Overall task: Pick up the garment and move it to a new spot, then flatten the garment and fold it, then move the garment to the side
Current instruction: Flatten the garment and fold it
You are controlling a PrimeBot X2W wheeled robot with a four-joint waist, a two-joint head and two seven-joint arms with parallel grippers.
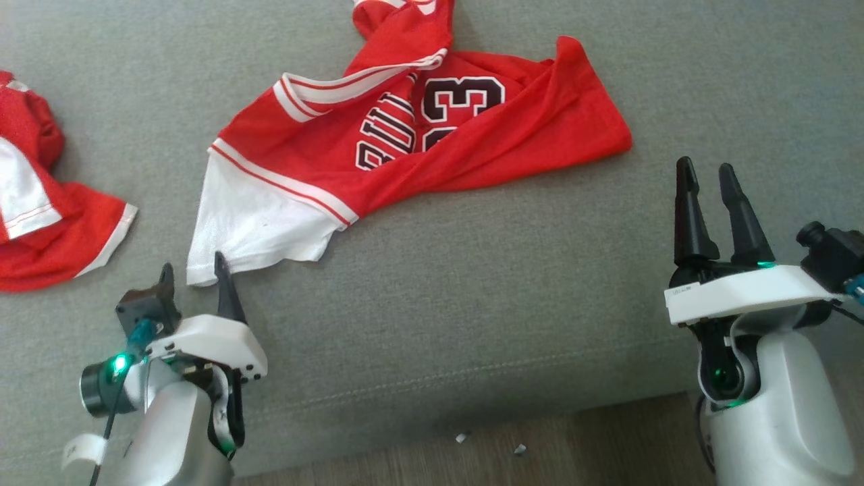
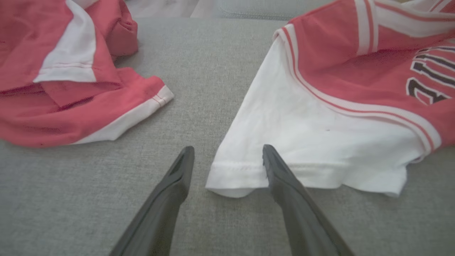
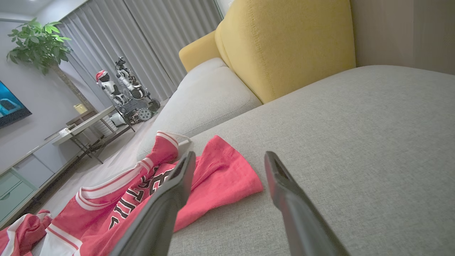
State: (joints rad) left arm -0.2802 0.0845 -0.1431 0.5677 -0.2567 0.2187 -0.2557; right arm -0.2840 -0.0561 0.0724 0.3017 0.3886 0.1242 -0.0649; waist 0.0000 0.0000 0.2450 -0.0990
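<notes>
The shirt (image 1: 418, 135) lies on the sofa (image 1: 472, 304), top middle. A second shirt (image 1: 40, 250) lies at the left edge, apart.

A grey woven sofa seat (image 1: 472, 304) is spread across the head view, and a stitched seam (image 1: 472, 379) is run along it near its front edge. Below that edge a strip of brown wood-grain floor (image 1: 594, 439) is seen, on which two small white scraps (image 1: 462, 437) are scattered. In the right wrist view a mustard-yellow back cushion (image 3: 284, 46) is propped upright at the seat's far side, with a wood-toned panel (image 3: 401, 32) beside it. A second grey seat cushion (image 3: 206, 96) is set beyond. Further off, grey curtains (image 3: 149, 39) are drawn closed, a leafy green plant (image 3: 39, 42) is stood by a pale wall (image 3: 32, 89), a lit screen (image 3: 10, 106) is seen on it, and a pale table (image 3: 85, 122) and pale green drawers (image 3: 14, 188) are placed along it.
</notes>
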